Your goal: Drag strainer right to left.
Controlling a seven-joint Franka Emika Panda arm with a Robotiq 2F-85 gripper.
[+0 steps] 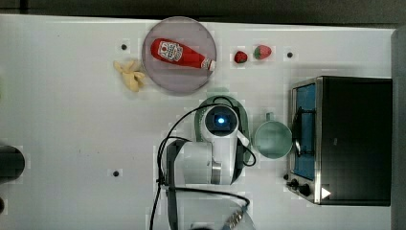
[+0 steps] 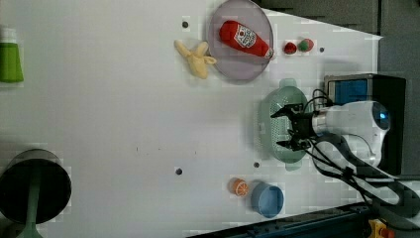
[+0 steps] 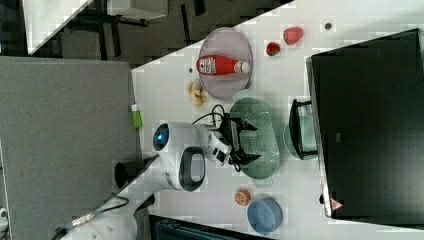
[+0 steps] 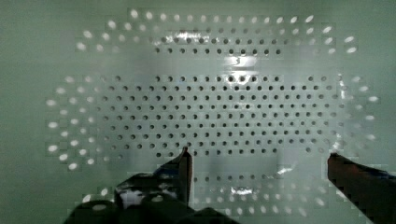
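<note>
Top view: arm sits over the strainer [image 1: 245,116], so just a green rim arc shows around the white wrist housing. Green cup [image 1: 272,139] just beside it on the top view's right, then the toaster oven [image 1: 352,139]. Grey-purple plate [image 1: 184,76] with a ketchup bottle [image 1: 181,53] lies near the strainer, further up the picture; bananas [image 1: 130,74] on the top view's left of the plate, two strawberries [image 1: 252,54] on its right. All on a white surface [image 1: 72,120].

Left view: gripper [image 2: 286,129] points into the strainer bowl, fingers [image 2: 280,113] spread wide, nothing between them. Strainer lies between the plate and a blue bowl [image 2: 267,199]; an orange slice [image 2: 239,187] is next to the bowl.

Right view: same picture, fingers wide apart over the strainer's perforated floor, tips inside the rim outline. Can't tell if they touch the bottom. Cup sits behind the oven's handle, on the right view's right of the strainer.

Wrist view: hole grid of the strainer close under the camera, both dark fingers well apart with open mesh between them.
</note>
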